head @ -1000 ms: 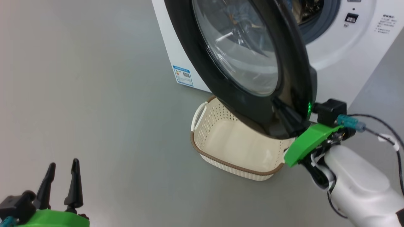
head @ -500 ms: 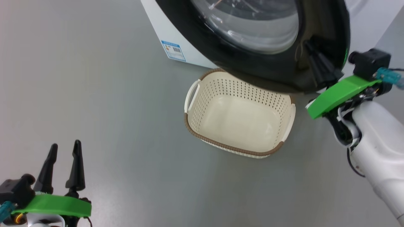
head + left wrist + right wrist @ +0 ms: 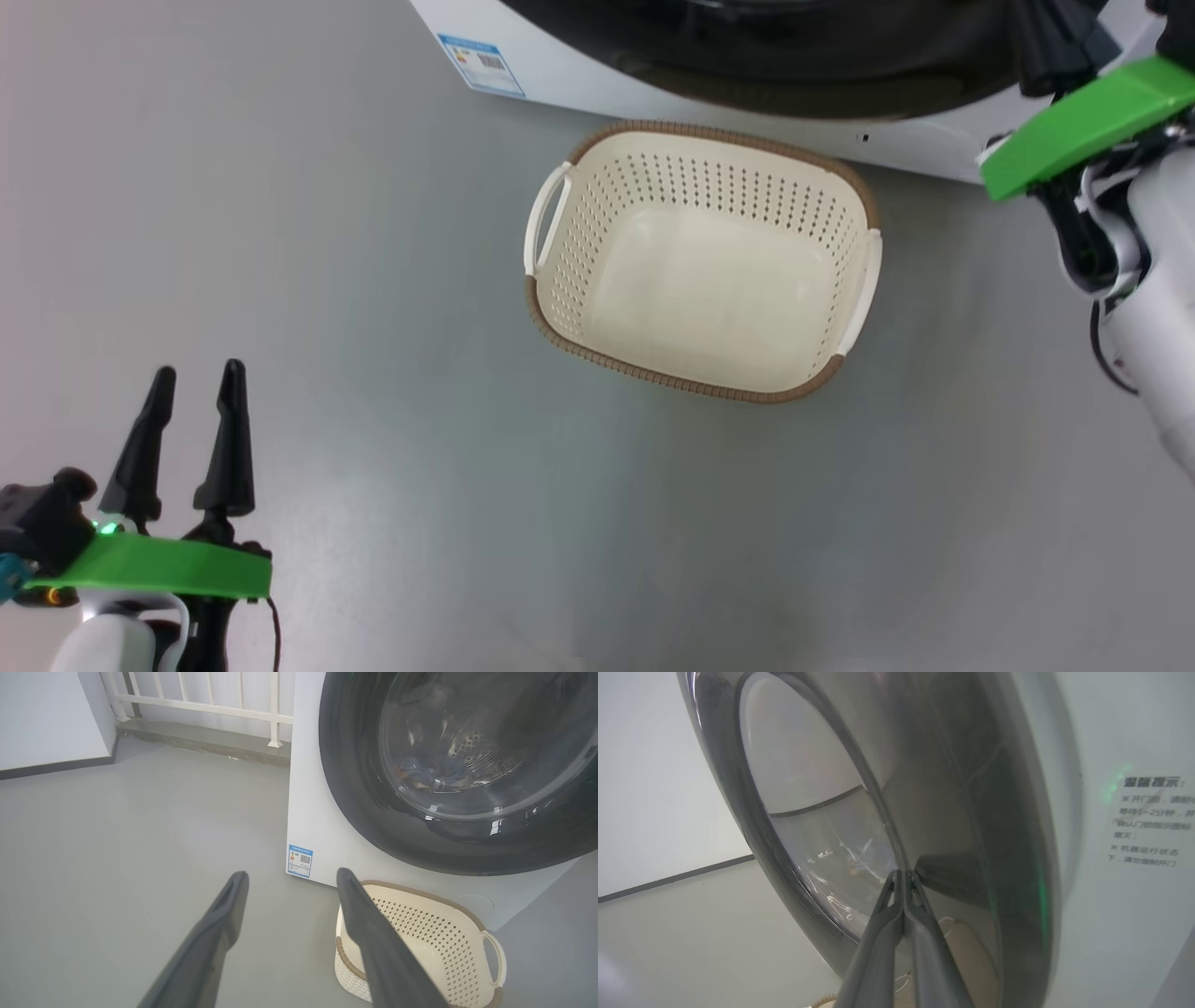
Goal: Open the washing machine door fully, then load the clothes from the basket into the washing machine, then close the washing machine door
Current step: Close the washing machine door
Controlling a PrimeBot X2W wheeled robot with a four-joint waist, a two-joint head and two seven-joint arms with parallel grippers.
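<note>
The basket (image 3: 597, 252) stands upright on the grey floor (image 3: 280, 233), just in front of the washing machine (image 3: 560, 65). Its far brown rim is close to the machine's white lower front, and its pale perforated inside is in full view from the head. One white handle faces the robot's left and the other its right.

The washing machine door (image 3: 355, 788) lies close against the machine's front. Whether it is latched I cannot tell. Through its bulging window the left wrist view shows the clothes (image 3: 430, 772) as a small heap of blue cloth with brownish patches, low in the steel drum behind the glass. A blue label sticker (image 3: 300, 861) sits at the bottom left corner of the machine's front, near the basket's left end.

The left claw (image 3: 198, 369) is released, its two dark fingers spread apart with nothing between them. It hangs over bare floor, well apart from the basket and on the robot's left of it.

The right claw (image 3: 904, 873) is clenched, finger against finger, and grasps nothing. In the right wrist view its tips are at the door's glossy black ring, just beside the edge of the window. I cannot tell whether they press on it. To the right of the door, a printed notice (image 3: 1148, 816) sits on the machine's white front.
</note>
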